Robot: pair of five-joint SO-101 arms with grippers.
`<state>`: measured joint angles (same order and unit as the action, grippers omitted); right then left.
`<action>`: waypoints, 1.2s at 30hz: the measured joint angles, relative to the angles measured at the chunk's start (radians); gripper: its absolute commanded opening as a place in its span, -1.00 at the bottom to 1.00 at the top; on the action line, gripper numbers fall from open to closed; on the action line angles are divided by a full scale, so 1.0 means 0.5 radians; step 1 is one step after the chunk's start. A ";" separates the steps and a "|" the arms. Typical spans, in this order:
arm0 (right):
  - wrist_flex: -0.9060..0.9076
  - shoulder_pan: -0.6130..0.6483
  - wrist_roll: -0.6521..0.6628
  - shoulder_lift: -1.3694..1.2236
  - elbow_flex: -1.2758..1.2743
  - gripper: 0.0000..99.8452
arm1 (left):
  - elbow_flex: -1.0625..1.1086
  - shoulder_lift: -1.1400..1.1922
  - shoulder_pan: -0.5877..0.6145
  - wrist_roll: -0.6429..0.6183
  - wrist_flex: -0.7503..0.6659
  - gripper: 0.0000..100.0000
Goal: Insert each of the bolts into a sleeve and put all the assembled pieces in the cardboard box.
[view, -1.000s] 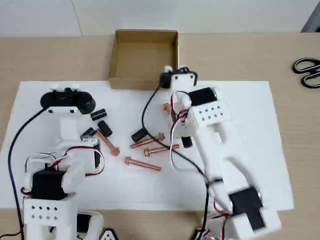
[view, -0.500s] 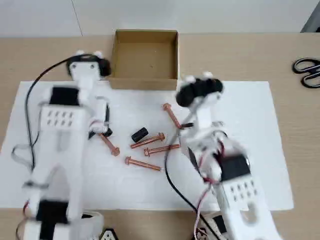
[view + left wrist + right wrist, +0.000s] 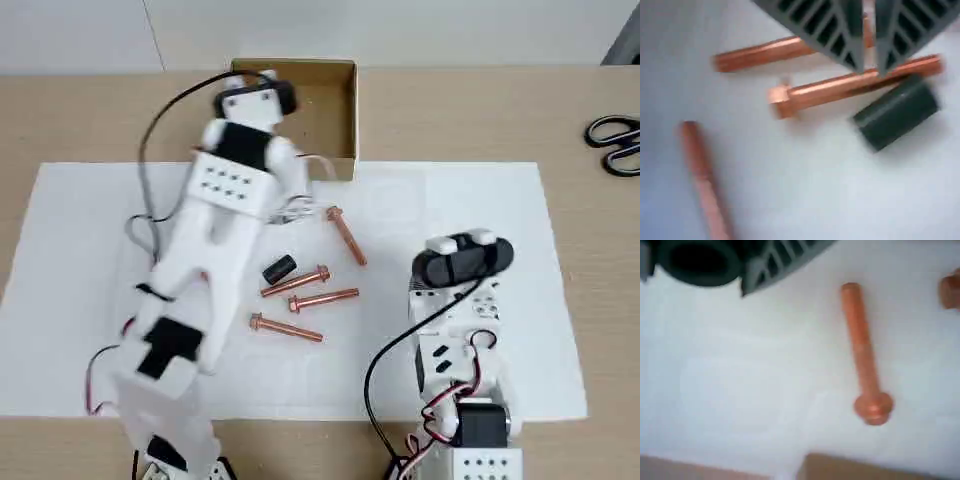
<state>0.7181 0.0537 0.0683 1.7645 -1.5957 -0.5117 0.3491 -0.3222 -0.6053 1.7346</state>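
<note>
One sleeve (image 3: 700, 257) to begin with, nearest: sits clamped in the right tool (image 3: 696, 275), open end showing, above the right half of the paper (image 3: 560, 300). Further in, counts four bare bolts on the paper. Finds the near bolt (image 3: 285, 328) lying alone, then a pair side by side, second bolt (image 3: 322, 298) and third bolt (image 3: 295, 282), heads at opposite ends. Puts the loose sleeve (image 3: 279, 269) just beside the third bolt's shank, on its far side. Shows the left tool (image 3: 868, 67) above this pair, closed to a thin slit. Beyond, places the far bolt (image 3: 345, 235) slanted, head toward the box (image 3: 325, 120). Has the left arm (image 3: 225, 190) stretched from the near left corner up to the box's left wall. Farthest right, spots scissors (image 3: 615, 140) on the bare worktop (image 3: 100, 110).
</note>
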 measured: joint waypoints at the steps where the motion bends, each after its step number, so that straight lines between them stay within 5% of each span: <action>1: 0.000 -0.025 0.003 0.031 -0.040 -0.99 | -0.092 0.064 -0.049 -0.006 0.000 -0.99; 12: -0.018 -0.098 -0.187 0.040 -0.166 -0.99 | -0.914 0.921 -0.193 -0.660 0.003 -0.83; 19: -0.018 -0.153 -0.206 0.040 -0.166 -0.99 | -1.252 1.172 -0.227 -0.764 0.003 -0.45; 36: -0.018 -0.307 -0.212 0.040 -0.166 -0.99 | -1.359 1.568 -0.221 -0.967 -0.012 -0.45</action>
<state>0.7089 -0.0997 -0.0376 1.7845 -1.6786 -1.1914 1.1331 -0.4327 -1.0886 1.7285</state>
